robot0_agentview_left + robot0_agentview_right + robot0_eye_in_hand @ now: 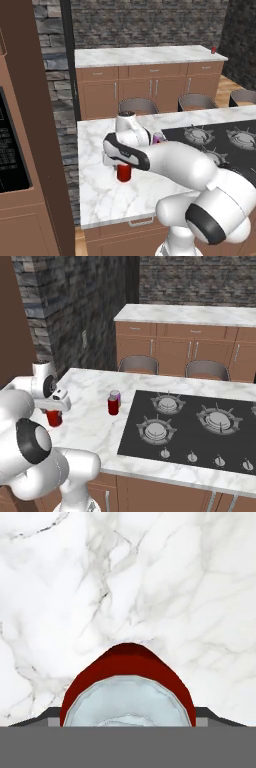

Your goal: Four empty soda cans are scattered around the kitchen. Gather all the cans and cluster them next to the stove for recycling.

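— Where is the hand (123, 166) sitting right now?

— It is hanging over the marble surface (100, 195) toward its left end, pointing straight down onto a red soda can (124, 172). In the hand view the can's silver top (128, 702) is showing between the two dark fingertips (37, 719), one on each side of it.

— Is it clamped on the can?

— The fingers are standing on either side of the red can and look closed against it, with the can upright on the surface.

— And the other cans?

— A second red can (113, 405) and a purple-pink can (116, 396) are standing just beside each other near the left edge of the stove (200, 428). A fourth red can (213, 49) is sitting at the right end of the far counter (150, 55), well apart from the rest.
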Robot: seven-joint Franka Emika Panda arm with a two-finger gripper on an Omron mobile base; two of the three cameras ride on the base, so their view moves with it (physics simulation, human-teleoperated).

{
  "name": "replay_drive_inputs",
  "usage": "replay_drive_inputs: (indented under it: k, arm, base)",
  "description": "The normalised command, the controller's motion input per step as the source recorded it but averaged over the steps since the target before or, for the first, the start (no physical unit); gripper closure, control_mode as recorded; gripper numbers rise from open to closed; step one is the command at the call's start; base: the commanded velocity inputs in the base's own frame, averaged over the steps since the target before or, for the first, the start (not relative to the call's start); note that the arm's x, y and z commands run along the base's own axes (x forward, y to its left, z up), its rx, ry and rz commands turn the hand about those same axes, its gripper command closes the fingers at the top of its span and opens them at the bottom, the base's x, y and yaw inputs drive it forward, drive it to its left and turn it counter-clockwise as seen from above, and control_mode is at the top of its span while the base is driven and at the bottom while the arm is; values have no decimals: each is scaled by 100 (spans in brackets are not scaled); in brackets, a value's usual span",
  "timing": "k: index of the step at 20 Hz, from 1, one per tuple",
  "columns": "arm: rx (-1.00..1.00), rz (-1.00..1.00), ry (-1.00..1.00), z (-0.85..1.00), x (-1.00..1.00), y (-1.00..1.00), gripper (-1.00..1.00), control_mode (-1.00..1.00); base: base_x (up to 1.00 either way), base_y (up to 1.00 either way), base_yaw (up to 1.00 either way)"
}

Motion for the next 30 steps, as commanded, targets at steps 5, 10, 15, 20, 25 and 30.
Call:
replay_drive_inputs:
  k: [5,10,15,20,25,30]
  arm:
    - [0,2,0,19,4,-58,100,-100]
    - [0,0,0,18,10,-63,100,-100]
    - [0,0,0,7,18,-64,100,-100]
    - [0,0,0,0,29,-60,100,-100]
    - [0,0,0,0,29,-59,100,-100]
    - [0,2,0,0,28,-52,100,-100]
  base:
    - [0,0,0]
    - [0,0,0]
    - [0,0,0]
    - [0,0,0]
    - [0,0,0]
    - [0,0,0]
